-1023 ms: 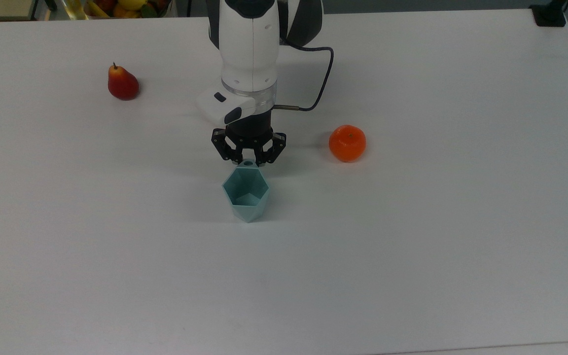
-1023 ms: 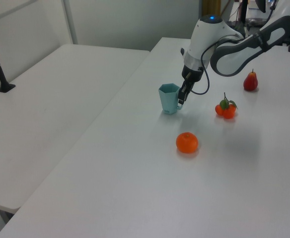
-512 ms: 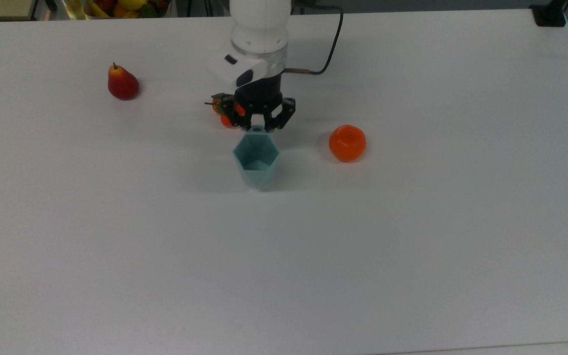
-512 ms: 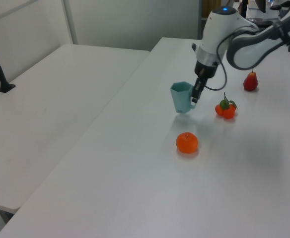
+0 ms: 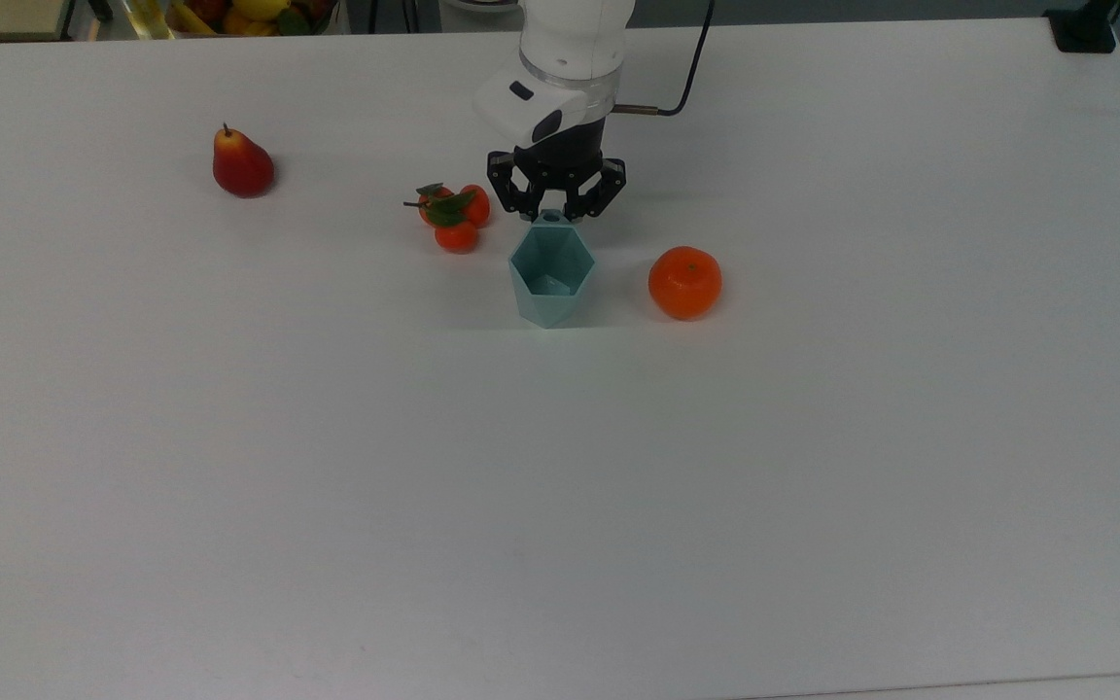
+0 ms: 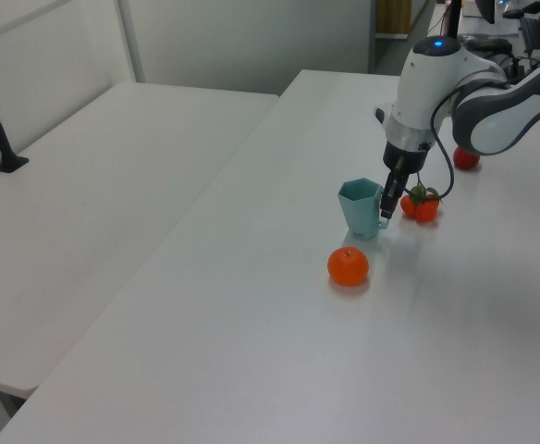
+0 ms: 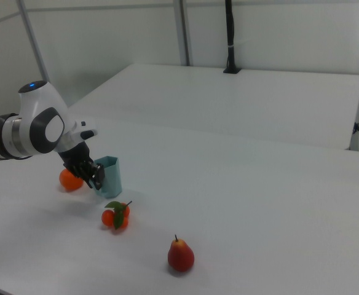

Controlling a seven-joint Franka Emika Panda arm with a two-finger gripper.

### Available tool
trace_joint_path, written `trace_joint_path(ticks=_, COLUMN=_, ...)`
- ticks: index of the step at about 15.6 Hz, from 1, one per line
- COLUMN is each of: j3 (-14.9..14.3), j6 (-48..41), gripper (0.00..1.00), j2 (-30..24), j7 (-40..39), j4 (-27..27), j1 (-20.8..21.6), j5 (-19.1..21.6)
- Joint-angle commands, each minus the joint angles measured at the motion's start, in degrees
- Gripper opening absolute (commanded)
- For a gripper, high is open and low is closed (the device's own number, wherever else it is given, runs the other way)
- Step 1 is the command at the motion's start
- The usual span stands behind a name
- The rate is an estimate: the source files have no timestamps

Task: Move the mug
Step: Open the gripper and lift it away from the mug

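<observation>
Tool: opening on the mug's handle tab, at the far rim.
Mug: upright on the worktop, nothing visible inside.
Top view's right: an orange near the mug.
Top view's left: small leafy tangerines; farther left, a pear.

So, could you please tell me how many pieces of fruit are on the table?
3: a pear at the top view's left, a leafy cluster of small oranges just left of the mug, and a single orange to its right.
</observation>
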Motion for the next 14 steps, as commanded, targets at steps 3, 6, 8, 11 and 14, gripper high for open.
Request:
trace_joint_path(ticks=3, j3=0.11, j6=-8.08, gripper=1.0, j2=-2.15, j7=1.25, j4=0.21, j1=0.21, j5=-1.32)
trace_joint_path(ticks=6, j3=0.19, j6=-16.89, gripper=1.0, j2=-3.73, j7=0.46, j4=3.82, j1=0.04, j5=-1.41)
trace_joint_path(ticks=8, j3=0.11, j6=-24.87, gripper=1.0, j2=-4.7, j7=-0.94, j4=8.2, j1=-0.4, j5=-1.41)
trace_joint_path(ticks=11, j3=0.02, j6=-36.31, gripper=1.0, j2=-4.27, j7=-6.2, j4=19.96, j1=-3.99, j5=-0.36)
trace_joint_path(ticks=14, j3=-0.94, j6=-43.34, gripper=1.0, j2=-4.53, j7=-11.05, j4=28.07, j1=-6.47, j5=2.71)
